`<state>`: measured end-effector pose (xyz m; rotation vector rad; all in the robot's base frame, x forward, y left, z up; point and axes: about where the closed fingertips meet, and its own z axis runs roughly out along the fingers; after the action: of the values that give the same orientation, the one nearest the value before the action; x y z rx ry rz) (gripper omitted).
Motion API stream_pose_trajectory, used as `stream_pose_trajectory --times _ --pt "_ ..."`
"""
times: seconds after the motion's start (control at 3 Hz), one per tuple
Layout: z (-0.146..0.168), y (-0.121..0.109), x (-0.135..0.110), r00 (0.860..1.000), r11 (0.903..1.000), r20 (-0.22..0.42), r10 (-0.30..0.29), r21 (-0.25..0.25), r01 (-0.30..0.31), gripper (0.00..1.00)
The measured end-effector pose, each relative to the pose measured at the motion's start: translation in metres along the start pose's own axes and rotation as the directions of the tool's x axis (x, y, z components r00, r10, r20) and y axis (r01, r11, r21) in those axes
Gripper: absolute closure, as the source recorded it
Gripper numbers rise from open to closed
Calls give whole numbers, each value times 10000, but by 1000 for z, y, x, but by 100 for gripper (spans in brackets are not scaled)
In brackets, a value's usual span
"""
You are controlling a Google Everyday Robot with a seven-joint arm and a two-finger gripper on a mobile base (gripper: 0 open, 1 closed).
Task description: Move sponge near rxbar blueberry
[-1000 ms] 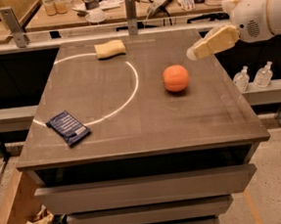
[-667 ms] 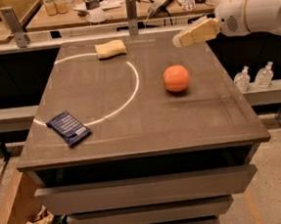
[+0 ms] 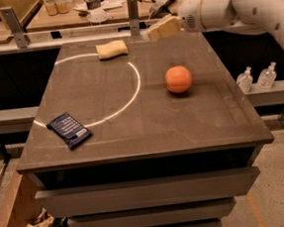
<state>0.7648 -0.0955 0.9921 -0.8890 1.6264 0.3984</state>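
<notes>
The pale yellow sponge (image 3: 111,49) lies at the far edge of the dark table (image 3: 147,120), left of centre. The dark blue rxbar blueberry (image 3: 69,130) lies flat near the table's front left corner, far from the sponge. My gripper (image 3: 160,29) hangs above the table's far edge, a short way right of the sponge and above it, holding nothing that I can see. The white arm reaches in from the upper right.
An orange ball (image 3: 178,79) sits right of centre on the table. A white arc (image 3: 130,94) is painted on the tabletop. A cluttered bench (image 3: 98,10) stands behind. Two small bottles (image 3: 258,78) stand on a ledge at the right. Drawers sit below the tabletop.
My gripper has moved left and toward the far edge, from above the ball's right side to just right of the sponge. The sponge, ball and bar have not moved.
</notes>
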Motion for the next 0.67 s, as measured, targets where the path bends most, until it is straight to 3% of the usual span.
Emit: stream_pose_trajectory --times 0.33,0.67 --pt "89 13 25 9997 9963 -194 -151 -846 134 0" --pt "96 13 27 9996 9960 -226 -159 -883 139 0"
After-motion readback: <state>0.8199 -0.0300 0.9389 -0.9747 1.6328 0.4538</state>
